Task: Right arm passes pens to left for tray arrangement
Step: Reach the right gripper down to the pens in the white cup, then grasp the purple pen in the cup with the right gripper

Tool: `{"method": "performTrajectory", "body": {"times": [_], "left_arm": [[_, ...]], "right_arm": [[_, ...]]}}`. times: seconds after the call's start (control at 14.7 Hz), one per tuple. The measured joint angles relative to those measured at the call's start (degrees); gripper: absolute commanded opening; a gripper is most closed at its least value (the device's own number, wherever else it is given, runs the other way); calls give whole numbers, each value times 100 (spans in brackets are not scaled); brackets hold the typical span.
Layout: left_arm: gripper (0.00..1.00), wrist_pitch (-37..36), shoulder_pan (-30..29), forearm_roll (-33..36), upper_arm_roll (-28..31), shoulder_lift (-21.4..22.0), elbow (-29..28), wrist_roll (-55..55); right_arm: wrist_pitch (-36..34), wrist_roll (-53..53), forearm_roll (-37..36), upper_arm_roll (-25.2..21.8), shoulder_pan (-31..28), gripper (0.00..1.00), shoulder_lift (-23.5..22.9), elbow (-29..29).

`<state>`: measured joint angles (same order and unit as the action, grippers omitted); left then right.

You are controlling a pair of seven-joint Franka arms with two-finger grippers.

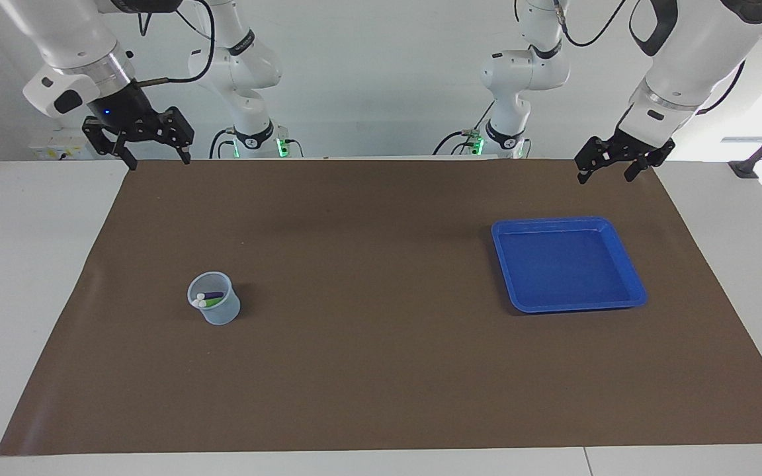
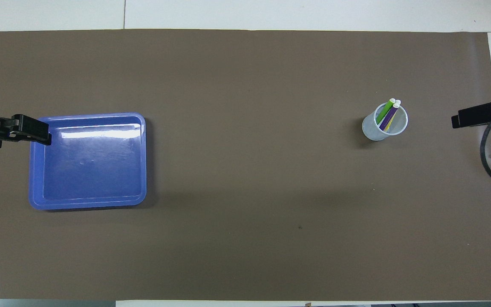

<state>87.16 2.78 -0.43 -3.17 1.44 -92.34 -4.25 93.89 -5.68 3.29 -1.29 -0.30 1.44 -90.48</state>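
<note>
Right gripper (image 1: 155,158): hung in the air over the short edge of the brown mat (image 1: 381,370), at the right arm's end; fingers spread apart, nothing between them.
Right arm (image 1: 70,46): came down from above that edge; black cable looped to the wrist, small blue light lit.
Left gripper (image 1: 609,173): hung over the mat's edge at the left arm's end, waiting; fingers apart, nothing held.
Pens (image 2: 387,114): all three stood leaning together in the cup, pale ends up; green, purple and yellow barrels seen from overhead.
Cup (image 1: 222,312): small, translucent, bluish; upright on the mat toward the right arm's end, well apart from both grippers.
Tray (image 1: 631,271): bright blue, flat on the mat toward the left arm's end; nothing in it; well apart from the cup.
Table (image 1: 17,264): white, mostly covered by the mat.
</note>
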Motion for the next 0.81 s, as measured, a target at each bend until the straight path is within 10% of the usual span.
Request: {"method": "performTrajectory", "body": {"times": [0.81], "left_arm": [[100, 0, 0, 0, -1, 0, 0, 0]], "right_arm": [[2028, 569, 4, 27, 261, 99, -1769, -178]]}}
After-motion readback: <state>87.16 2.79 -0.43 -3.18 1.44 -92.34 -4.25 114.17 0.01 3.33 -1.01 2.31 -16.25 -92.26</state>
